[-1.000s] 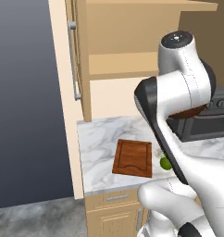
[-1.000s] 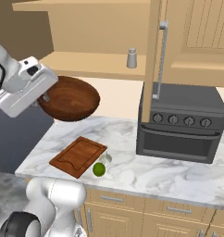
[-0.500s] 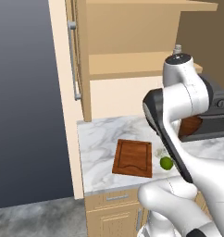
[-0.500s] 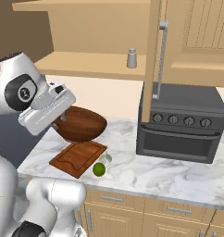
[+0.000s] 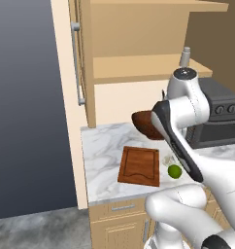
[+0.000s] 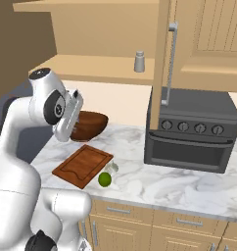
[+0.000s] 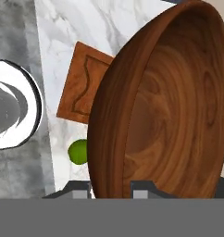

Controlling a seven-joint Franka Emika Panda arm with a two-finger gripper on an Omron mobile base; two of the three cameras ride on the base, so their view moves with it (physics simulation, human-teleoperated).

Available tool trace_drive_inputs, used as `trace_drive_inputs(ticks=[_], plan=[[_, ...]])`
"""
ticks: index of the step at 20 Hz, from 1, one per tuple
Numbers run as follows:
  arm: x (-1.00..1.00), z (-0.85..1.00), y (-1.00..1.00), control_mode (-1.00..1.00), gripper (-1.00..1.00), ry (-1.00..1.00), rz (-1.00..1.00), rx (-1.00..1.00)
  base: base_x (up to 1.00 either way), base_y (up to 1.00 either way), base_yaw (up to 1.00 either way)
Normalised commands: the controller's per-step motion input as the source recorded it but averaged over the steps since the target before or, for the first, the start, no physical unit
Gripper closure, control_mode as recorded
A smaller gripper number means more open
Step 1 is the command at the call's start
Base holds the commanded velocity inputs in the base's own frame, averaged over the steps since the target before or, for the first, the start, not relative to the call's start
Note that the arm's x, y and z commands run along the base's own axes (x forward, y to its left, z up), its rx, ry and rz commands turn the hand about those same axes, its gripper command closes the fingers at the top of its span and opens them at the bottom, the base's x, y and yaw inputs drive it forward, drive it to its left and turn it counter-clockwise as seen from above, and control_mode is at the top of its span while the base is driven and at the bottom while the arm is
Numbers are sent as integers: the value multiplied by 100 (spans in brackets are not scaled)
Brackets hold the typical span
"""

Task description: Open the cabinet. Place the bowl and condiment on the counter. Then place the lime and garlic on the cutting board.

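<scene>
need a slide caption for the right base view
Gripper lowers the wooden bowl to the counter behind the cutting board.

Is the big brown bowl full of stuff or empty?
Empty. The hand view looks right into the wooden bowl, gripped by its rim in the gripper, and shows bare wood grain inside. The lime lies outside it, on the counter.

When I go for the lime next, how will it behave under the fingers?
The lime is a small smooth ball, so it will probably squirt sideways under an off-centre pinch. It lies loose on the counter beside the cutting board, so a nudge likely sends it rolling, possibly against the garlic.
</scene>
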Motion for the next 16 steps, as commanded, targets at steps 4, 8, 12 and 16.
trace_drive_inputs(ticks=[4,8,12,16], plan=[[85,-40,-19,-100,100,0,42,0,0,0,0],[89,-35,-28,-100,100,0,35,0,0,0,0],[92,-42,-20,-100,100,0,27,0,0,0,0],[87,-39,-2,-100,100,0,18,0,0,0,0]])
